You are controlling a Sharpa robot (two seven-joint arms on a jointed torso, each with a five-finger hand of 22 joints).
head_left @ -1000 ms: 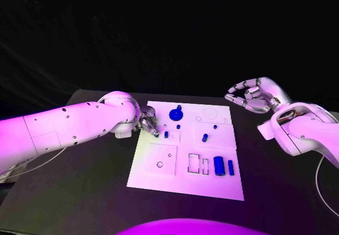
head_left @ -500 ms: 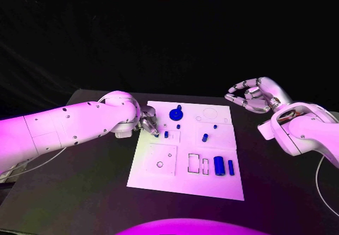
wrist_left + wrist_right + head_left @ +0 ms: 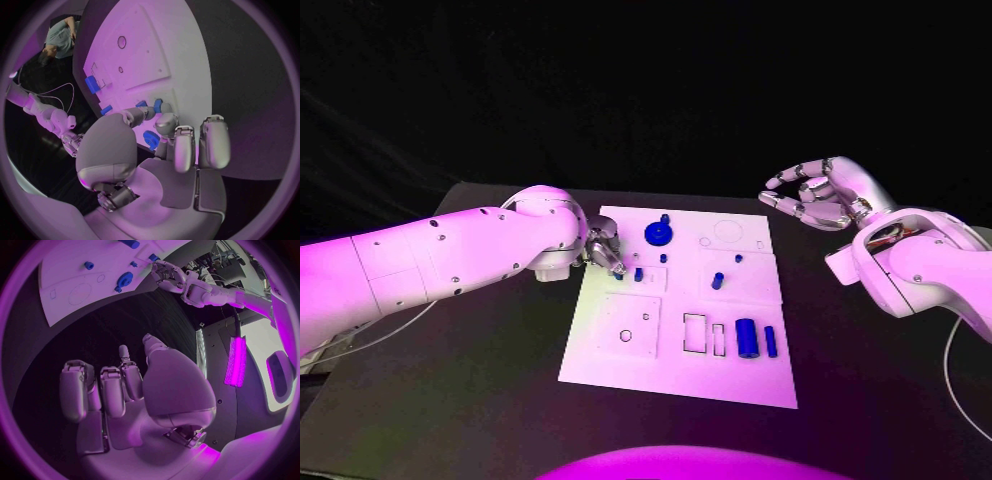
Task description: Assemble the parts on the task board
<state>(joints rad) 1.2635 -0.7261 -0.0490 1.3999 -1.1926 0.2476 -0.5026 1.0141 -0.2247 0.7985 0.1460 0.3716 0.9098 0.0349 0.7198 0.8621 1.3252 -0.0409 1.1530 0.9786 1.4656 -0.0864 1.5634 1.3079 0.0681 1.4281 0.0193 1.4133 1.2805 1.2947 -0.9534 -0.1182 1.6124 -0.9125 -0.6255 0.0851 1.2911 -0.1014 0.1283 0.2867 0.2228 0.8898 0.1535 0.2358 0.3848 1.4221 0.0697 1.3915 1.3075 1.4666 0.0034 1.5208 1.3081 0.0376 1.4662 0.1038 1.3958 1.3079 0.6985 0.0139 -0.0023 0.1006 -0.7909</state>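
The white task board lies in the middle of the black table. My left hand rests at the board's left edge. Its thumb and a fingertip pinch a small blue peg standing on the board. A blue disc part sits just beyond that hand. A blue cylinder and a thin blue bar lie near the board's front right. My right hand hovers off the board's far right corner, fingers curled in with nothing in them.
More small blue pieces stand mid-board, near outlined recesses. Black table surrounds the board on every side. The left arm crosses the table's left part.
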